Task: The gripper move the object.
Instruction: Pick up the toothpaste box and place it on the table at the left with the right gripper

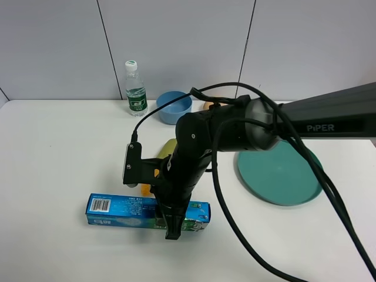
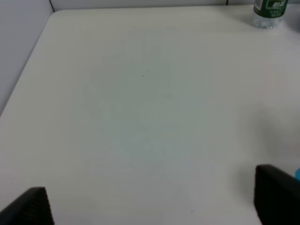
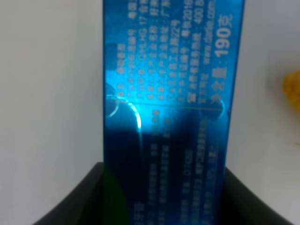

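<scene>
White tabletop [image 1: 53, 147] lies under everything. The black right arm [image 1: 329, 111] reaches across it from the right edge toward the front, ending left of the middle. There the object [image 1: 117, 210], a long blue carton, is held up off the table near the front edge. Its long axis runs parallel to that edge, with the barcode end toward the left edge and the green-printed end toward the right. The right gripper [image 1: 171, 226] stands down over the carton's right-hand part. In the right wrist view its fingers [image 3: 79, 201] sit against both long sides, so the carton seems grasped. It appears to be off the table, so I judge the grip made and the moving itself under way. The left gripper [image 2: 152, 200] is spread wide, holding nothing.
</scene>
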Motion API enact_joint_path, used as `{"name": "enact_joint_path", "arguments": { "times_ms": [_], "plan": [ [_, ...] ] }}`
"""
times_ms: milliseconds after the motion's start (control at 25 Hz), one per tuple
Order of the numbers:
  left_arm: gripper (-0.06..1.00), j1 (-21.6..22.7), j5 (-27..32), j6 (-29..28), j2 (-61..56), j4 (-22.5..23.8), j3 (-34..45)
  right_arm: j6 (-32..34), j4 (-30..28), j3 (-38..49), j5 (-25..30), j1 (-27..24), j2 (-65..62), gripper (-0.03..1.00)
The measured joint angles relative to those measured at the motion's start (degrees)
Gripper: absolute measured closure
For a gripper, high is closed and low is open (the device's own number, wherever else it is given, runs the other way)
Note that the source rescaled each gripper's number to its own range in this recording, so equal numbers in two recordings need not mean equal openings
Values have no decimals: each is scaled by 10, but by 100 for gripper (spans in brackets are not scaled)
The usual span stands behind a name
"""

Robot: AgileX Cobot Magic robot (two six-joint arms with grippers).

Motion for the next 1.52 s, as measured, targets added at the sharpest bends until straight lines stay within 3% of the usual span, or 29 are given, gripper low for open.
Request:
{"name": "enact_joint_path", "arguments": {
  "times_ms": [640, 1360, 1440, 1520],
  "plan": [
    [-6, 0, 0, 0, 0, 0, 0, -12, -26, 0, -1, 2, 30, 97],
    [-6, 0, 0, 0, 0, 0, 0, -11, -8, 0, -7, 2, 30, 96],
    [-6, 0, 0, 0, 0, 0, 0, -11, 1, 0, -8, 2, 30, 80],
    [-6, 0, 0, 0, 0, 0, 0, -11, 9, -1, -10, 2, 29, 46]
  ]
}}
